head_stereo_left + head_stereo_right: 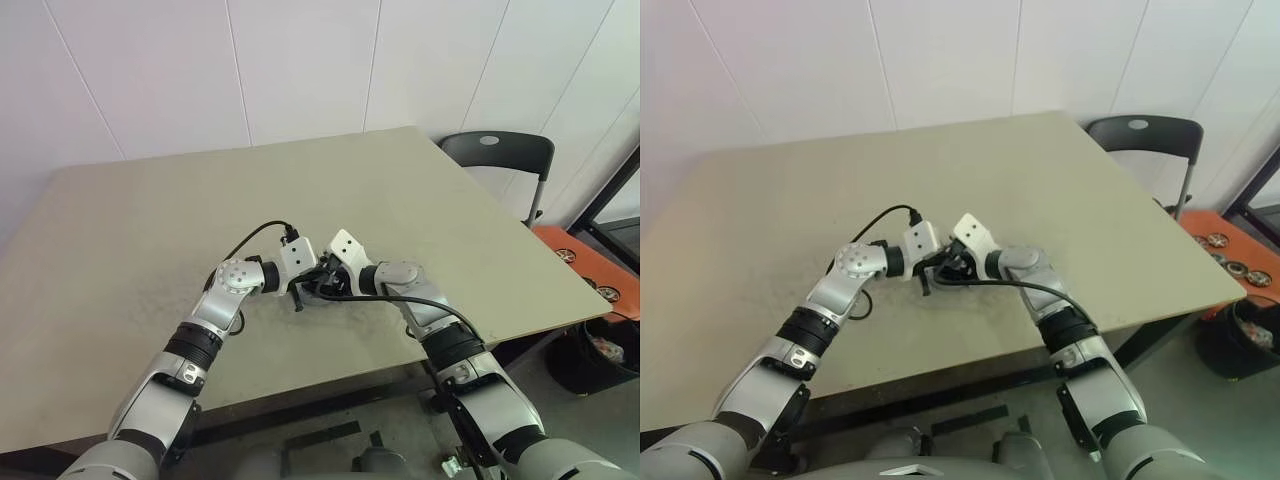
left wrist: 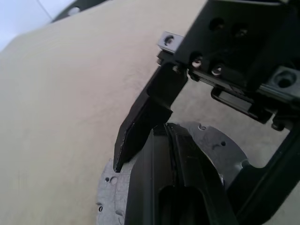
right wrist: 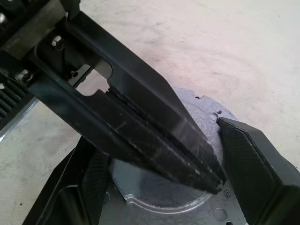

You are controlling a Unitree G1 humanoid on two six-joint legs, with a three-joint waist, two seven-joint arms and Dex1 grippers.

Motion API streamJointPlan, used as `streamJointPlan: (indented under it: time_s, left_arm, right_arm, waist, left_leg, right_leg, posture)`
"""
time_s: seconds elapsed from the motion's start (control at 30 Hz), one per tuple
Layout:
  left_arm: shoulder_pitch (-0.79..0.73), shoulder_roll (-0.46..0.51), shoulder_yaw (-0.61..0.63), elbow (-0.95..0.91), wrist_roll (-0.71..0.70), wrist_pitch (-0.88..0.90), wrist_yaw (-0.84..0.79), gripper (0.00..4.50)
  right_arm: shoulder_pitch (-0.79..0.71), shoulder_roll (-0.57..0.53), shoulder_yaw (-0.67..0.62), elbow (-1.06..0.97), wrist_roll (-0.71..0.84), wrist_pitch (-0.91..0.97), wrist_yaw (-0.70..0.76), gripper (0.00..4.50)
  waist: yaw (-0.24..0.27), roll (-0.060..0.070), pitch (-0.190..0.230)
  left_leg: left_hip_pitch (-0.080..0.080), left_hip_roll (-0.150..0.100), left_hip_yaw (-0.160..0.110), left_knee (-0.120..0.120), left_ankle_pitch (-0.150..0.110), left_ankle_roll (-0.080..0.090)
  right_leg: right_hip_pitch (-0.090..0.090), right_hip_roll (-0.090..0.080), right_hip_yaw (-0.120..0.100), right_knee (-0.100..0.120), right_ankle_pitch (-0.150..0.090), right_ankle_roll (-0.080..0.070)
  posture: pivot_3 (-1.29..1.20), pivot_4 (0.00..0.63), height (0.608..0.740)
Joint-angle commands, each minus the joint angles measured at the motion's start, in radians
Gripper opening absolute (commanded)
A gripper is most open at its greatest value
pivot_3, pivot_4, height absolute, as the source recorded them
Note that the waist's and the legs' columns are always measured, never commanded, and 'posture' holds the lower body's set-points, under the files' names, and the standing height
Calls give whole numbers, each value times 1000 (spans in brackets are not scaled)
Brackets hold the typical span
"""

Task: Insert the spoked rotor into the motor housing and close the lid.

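Observation:
A flat round grey disc, the lid [image 3: 154,187], lies on the table near its front edge, with small holes along its rim [image 2: 215,145]. My right gripper [image 1: 322,290] straddles it, one finger [image 3: 253,159] against the rim on each side. My left gripper [image 2: 168,136] is shut with nothing in it. Its joined fingertips [image 3: 213,185] point down onto the lid's grey face between the right fingers. The spoked rotor and the motor housing are hidden.
The beige table [image 1: 400,190] stretches bare behind and to both sides of the grippers. A black chair [image 1: 497,152] stands past its far right corner. An orange surface with round parts [image 1: 580,260] and a dark bin [image 1: 600,355] sit off the right edge.

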Motion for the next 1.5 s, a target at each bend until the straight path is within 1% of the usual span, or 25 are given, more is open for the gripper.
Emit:
streamJointPlan:
  time_s: [0.03,0.23,0.37,0.53,0.6,0.67,0.7,0.87,1.03,1.1,1.23,1.4,1.5]
  left_arm:
    - [34,47,-31,-41,15,75,-86,0]
    - [65,84,-11,-106,-3,123,-103,0]
    - [85,88,1,-129,-4,129,-88,0]
    - [111,53,12,-119,-1,92,-39,0]
    - [122,33,11,-96,8,66,-12,0]
    - [137,24,5,-90,10,58,-9,0]
    - [142,22,4,-91,8,58,-11,0]
    - [153,17,12,-103,1,60,-21,0]
    - [157,13,25,-115,-20,69,-37,0]
    - [164,16,24,-129,-34,93,-66,0]
    - [176,22,23,-160,-55,127,-101,0]
    - [170,35,21,-174,-47,147,-104,0]
    - [167,40,19,-174,-44,145,-102,0]
  right_arm:
    - [39,-5,31,30,-17,46,5,3126]
    - [30,2,31,41,-15,43,2,3126]
    - [28,7,28,35,-5,45,13,3126]
    - [34,25,-33,-31,99,149,67,3126]
    - [35,26,-53,-52,124,187,73,3844]
    - [37,29,-75,-75,151,223,77,4334]
    - [36,33,-89,-85,167,241,78,4481]
    - [26,46,-158,-129,263,340,105,4481]
    - [57,23,-133,-208,302,370,165,4481]
    - [64,22,-136,-227,318,373,169,4481]
    - [59,20,-157,-220,324,361,151,4481]
    - [20,33,-238,-165,360,354,93,4481]
    - [-2,25,-231,-102,318,302,43,4481]
  waist:
    - [-2,0,0]
    - [-2,0,0]
    - [0,0,0]
    - [5,0,0]
    - [8,-1,-1]
    - [9,-2,-1]
    - [10,-2,-2]
    - [10,-5,-4]
    - [7,-5,-4]
    - [3,-5,-4]
    - [1,-5,-4]
    - [5,-5,-3]
    - [6,-5,-3]
  left_leg:
    - [0,0,0,0,0,0]
    - [0,0,0,0,0,0]
    - [0,0,0,0,0,0]
    - [0,1,0,-1,0,0]
    - [-1,0,0,-1,0,0]
    - [-1,0,0,-1,0,1]
    - [-1,0,0,0,-1,1]
    - [-1,0,0,1,-1,1]
    - [-3,0,0,-1,-1,1]
    - [-3,0,0,-2,-1,1]
    - [-2,0,0,-2,-1,1]
    - [-2,0,0,-1,-1,1]
    - [-2,0,0,0,-1,1]
  right_leg:
    - [0,0,0,0,0,0]
    - [0,0,0,0,0,0]
    - [0,-1,0,0,0,0]
    - [0,-1,1,-1,0,0]
    - [0,-1,0,-1,0,0]
    - [0,-1,0,-2,0,0]
    - [0,-1,0,-2,0,0]
    - [1,-2,0,-2,0,0]
    - [-2,-2,0,-3,0,0]
    - [-2,-2,0,-3,0,0]
    - [-1,-2,0,-3,0,0]
    - [-1,-2,0,-3,0,0]
    - [-1,-2,0,-3,0,0]
  posture:
    - [0,0,740]
    - [0,0,740]
    - [0,0,740]
    - [0,0,740]
    - [0,0,740]
    - [0,0,740]
    - [0,0,740]
    - [0,0,740]
    - [0,0,740]
    - [0,0,740]
    - [0,0,740]
    - [0,0,740]
    - [0,0,740]
